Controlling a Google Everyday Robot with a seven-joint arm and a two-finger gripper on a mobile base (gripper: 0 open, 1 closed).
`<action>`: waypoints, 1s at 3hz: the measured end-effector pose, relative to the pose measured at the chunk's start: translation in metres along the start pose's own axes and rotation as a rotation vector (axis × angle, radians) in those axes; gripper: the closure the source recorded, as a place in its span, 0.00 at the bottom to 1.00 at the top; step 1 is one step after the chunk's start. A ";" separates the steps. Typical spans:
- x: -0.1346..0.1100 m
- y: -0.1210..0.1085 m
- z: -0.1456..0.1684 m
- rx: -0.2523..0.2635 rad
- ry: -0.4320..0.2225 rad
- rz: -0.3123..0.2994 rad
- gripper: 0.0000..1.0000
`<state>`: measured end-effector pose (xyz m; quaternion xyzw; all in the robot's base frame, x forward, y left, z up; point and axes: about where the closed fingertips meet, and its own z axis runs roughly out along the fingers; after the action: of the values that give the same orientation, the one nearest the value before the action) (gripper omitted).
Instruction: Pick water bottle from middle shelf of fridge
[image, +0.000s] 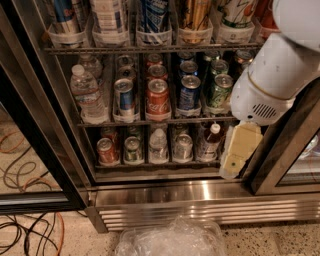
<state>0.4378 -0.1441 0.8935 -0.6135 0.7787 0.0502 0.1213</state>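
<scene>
**Gripper hanging at right, water bottle standing at far left of the middle shelf**

The gripper (239, 150), cream-coloured, is hanging below the white arm (280, 75) at right of centre, in front of the right ends of the middle and lower racks. It is pointing down. Spread or pressed together: cannot tell. It is gripping nothing visible.

The water bottle (87, 95) is standing well apart from the gripper, across the full row of cans, at the left end of the middle shelf (170, 121). A second clear bottle (93, 63) is sitting just behind it. Between bottle and gripper, a blue can (124, 99), a red cola can (158, 97), another blue can (190, 94) and a green can (218, 90) are lining the front.

The fridge (175, 192) is showing a stainless base with a grille, and a black door frame is running down the left. Tall cans are filling the rack above. Speckled floor below is carrying orange and black cables (25, 235) at lower left and a clear plastic container (170, 239) at bottom centre.

The water bottle's long axis is running vertically, white cap up.
</scene>
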 end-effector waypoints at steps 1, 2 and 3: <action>-0.001 0.000 0.000 -0.001 -0.001 -0.006 0.00; -0.015 0.003 0.001 0.034 -0.040 -0.017 0.00; -0.041 0.024 0.002 0.080 -0.161 -0.014 0.00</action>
<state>0.4236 -0.0990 0.8998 -0.6077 0.7634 0.0672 0.2083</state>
